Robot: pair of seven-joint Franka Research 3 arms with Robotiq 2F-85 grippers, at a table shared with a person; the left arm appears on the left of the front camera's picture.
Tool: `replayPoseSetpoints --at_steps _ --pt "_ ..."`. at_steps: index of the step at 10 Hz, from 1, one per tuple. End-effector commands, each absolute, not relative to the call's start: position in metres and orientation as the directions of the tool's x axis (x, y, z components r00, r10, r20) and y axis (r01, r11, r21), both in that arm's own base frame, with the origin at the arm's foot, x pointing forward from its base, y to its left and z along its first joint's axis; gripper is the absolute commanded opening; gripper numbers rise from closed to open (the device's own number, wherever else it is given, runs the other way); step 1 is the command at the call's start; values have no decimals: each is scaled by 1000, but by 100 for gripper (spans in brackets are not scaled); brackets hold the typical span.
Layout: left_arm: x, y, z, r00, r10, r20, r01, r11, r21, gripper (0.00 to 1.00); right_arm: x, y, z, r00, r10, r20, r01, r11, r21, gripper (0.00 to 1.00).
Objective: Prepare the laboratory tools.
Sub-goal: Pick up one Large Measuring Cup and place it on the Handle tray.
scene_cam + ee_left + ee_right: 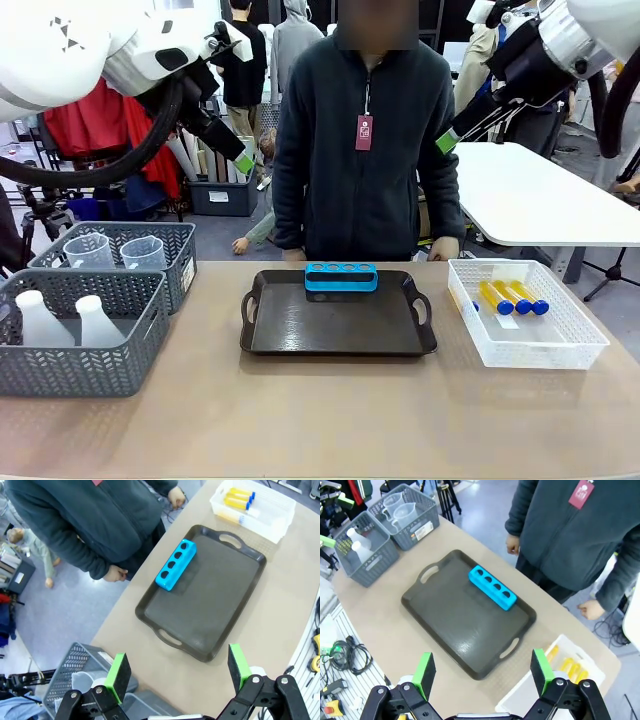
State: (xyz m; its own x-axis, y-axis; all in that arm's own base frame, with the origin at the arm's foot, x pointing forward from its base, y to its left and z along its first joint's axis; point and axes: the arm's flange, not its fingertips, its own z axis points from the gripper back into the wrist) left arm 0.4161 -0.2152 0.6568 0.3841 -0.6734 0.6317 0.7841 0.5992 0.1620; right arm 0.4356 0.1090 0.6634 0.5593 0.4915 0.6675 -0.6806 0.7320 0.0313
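At the left end of the bench (300, 420) there is a near grey basket (85, 365) with two white flasks (40, 320) standing in it. Behind it is a far grey basket (182, 262) with two clear beakers (143, 252). The left pincer (179, 667) hangs high over this end. Its jaws are wide apart and there is nothing in them. I think the left arm is the closer one for a flask or a beaker, since both baskets lie down below it. In the middle sits a black tray (300, 330). The small blue rack (341, 277) lies on the tray's far edge, with its long side going left to right and its four holes up and empty. At the right is a white mesh basket (560, 345). In it, yellow test tubes (498, 296) lie flat with their blue caps toward the robot's side. The right pincer (482, 670) is up high too, wide open and holding nothing. It looks like the closer one to the tubes.
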Motion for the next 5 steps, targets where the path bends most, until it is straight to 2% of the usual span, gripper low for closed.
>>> replayPoseSetpoints --at_steps 1,5 --pt "416 -214 657 387 -673 630 784 600 160 100 436 108 663 560 490 668 -680 732 32 100" --pt "416 -214 657 387 -673 630 784 600 160 100 436 108 663 560 490 668 -680 732 32 100"
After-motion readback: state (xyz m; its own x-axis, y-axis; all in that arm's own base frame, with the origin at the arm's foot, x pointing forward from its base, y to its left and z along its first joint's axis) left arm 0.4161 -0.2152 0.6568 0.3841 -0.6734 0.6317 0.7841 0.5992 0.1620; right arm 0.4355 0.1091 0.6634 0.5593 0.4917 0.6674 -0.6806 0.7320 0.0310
